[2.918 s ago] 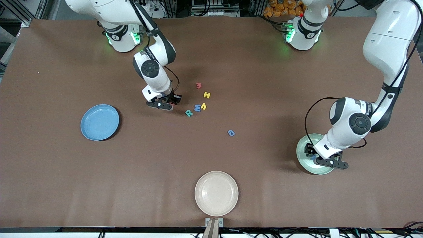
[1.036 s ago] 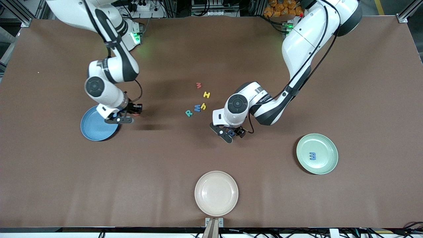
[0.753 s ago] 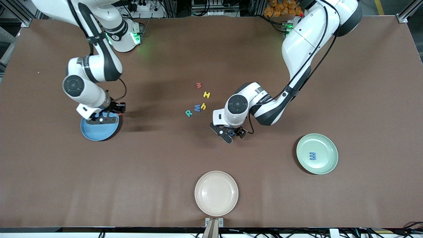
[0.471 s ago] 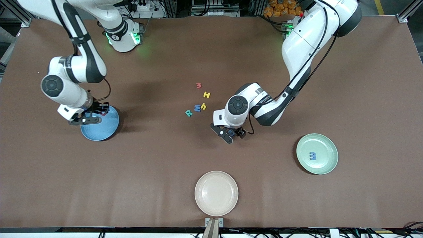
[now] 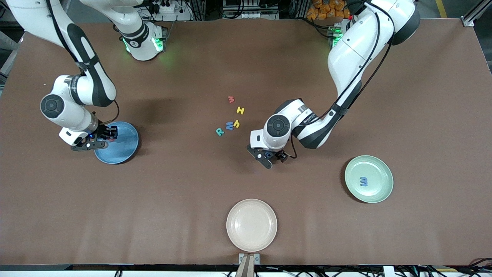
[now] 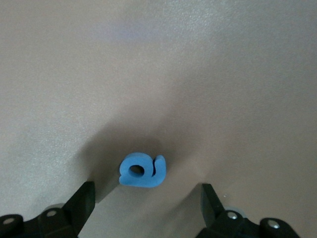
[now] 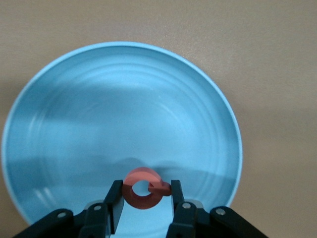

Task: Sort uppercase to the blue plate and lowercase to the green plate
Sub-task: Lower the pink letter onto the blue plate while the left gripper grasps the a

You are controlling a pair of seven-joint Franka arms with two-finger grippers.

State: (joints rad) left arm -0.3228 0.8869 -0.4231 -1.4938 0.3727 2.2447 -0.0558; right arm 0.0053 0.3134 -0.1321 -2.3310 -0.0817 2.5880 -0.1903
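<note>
My right gripper (image 5: pixel 108 136) hangs low over the blue plate (image 5: pixel 123 149), shut on the red round G-like capital (image 7: pixel 145 188); the plate's blue floor (image 7: pixel 99 109) lies under it. My left gripper (image 6: pixel 147 210) is open down at the table, one finger on each side of the blue round a-like letter (image 6: pixel 142 172), not touching it. Near the table's middle lie the red w (image 5: pixel 231 99), yellow H (image 5: pixel 240 110), yellow h (image 5: pixel 237 123), blue M (image 5: pixel 229 125) and teal R (image 5: pixel 220 131). The blue m (image 5: pixel 363 181) rests in the green plate (image 5: pixel 379 170).
A cream plate (image 5: pixel 251 225) sits near the table's front edge, nearest the front camera. The loose letters lie close together, between the two grippers. The left arm's forearm stretches above the table from its base toward the a.
The right arm has carried the red letter from beside the other letters to over the blue plate. The left gripper has moved from the green plate to the blue a, its fingers opening wider.
</note>
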